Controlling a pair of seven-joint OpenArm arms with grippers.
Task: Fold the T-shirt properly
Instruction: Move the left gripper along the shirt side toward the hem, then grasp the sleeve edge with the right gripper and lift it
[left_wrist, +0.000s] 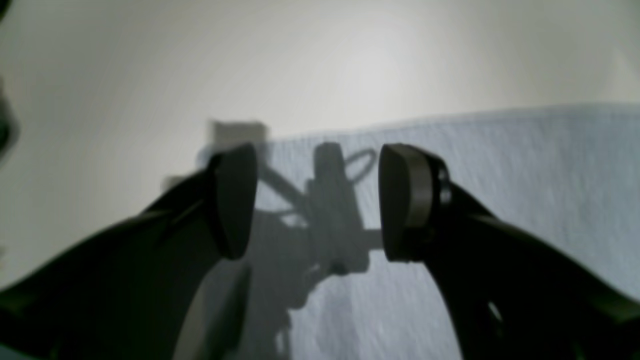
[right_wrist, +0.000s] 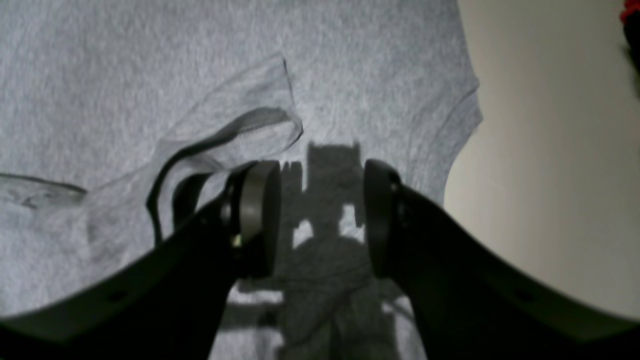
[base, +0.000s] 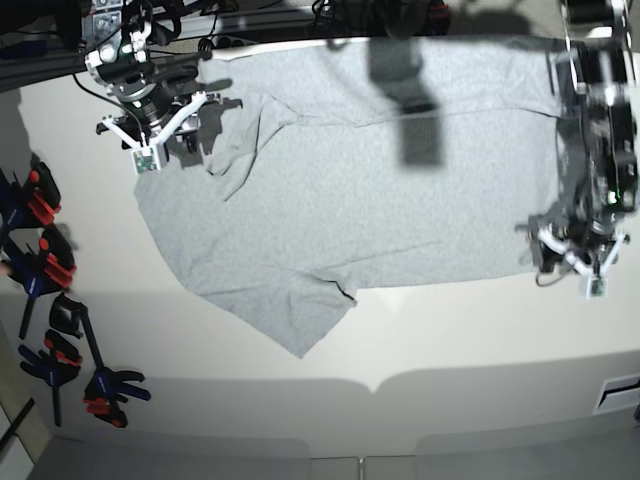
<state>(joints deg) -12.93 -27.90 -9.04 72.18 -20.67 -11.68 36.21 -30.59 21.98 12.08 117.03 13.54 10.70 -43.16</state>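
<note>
Since both grippers are released and nothing is held, we treat this as the moment to pick fresh grasp points before the next fold.
Step in hand: we judge that the T-shirt (base: 350, 200) lies spread out and only partly arranged, so the next fold needs two new grips on its edges.
Left gripper (left_wrist: 318, 200): jaws apart with bare cloth between them, hovering just inside the T-shirt's straight edge where it meets the table (left_wrist: 150, 65); it grasps nothing.
Right gripper (right_wrist: 320, 215): jaws also apart and empty, over the T-shirt near the collar (right_wrist: 240, 130) and close to a sleeve (right_wrist: 457, 130).
How to do it well: we would bring each gripper down on an edge of the T-shirt, pinch only the layers meant to travel, and lift both sides together so the cloth does not skew.
Caution: the collar beside the right gripper is bunched, so a careless pinch there could catch extra cloth; we would smooth or avoid it.
T-shirt position: spread flat across the middle of the table, reaching from the right gripper to the left gripper in the base view.
T-shirt look: light heather grey, plain on the upper side, with soft creases and one sleeve (base: 300, 315) sticking out from the T-shirt's near edge.
Beside the T-shirt: several clamps (base: 45, 265) lie on the table, well apart from the cloth.
</note>
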